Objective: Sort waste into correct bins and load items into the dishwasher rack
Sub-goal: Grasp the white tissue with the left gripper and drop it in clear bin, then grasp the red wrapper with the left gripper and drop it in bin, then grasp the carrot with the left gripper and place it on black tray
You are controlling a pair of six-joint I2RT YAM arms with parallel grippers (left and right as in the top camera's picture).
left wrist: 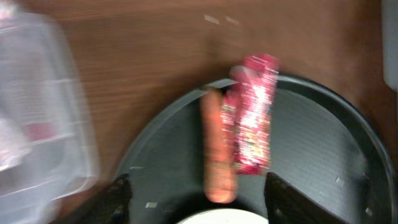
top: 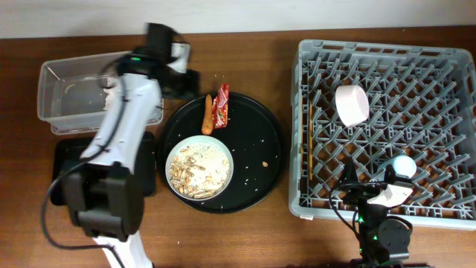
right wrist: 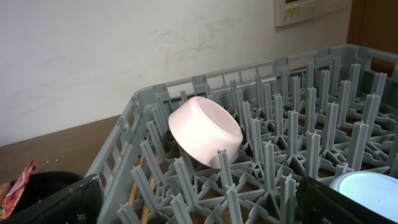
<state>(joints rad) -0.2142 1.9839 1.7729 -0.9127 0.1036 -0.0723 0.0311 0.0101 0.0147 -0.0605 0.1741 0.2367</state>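
Overhead cam, L to R: clear tub [top: 74, 93] far left, w/ the shallow black tray [top: 68, 155] nearer me, mostly under my left arm. My left gripper [top: 182, 74] sits btw the tub and the round black tray [top: 264, 160], fingers spread, nothing in them. Carrot stick [top: 207, 115] lies just right of it at that tray's far rim. Its long axis runs roughly near-to-far on the table. The red-and-white wrapper [top: 221, 106] sits alongside on its right, touching or nearly so, same heading.

Left wrist cam (blurred): stick points straight away from me, near end btw my two fingers [left wrist: 118, 196], so its length is crosswise to my closing line. Good for a pinch, I'd judge; my height above it I can't tell.

Left arm is clearly nearer. Right gripper [top: 387, 195] is well apart over the dishwasher rack [top: 372, 48], also spread and empty, near the light-blue cup [top: 404, 165].
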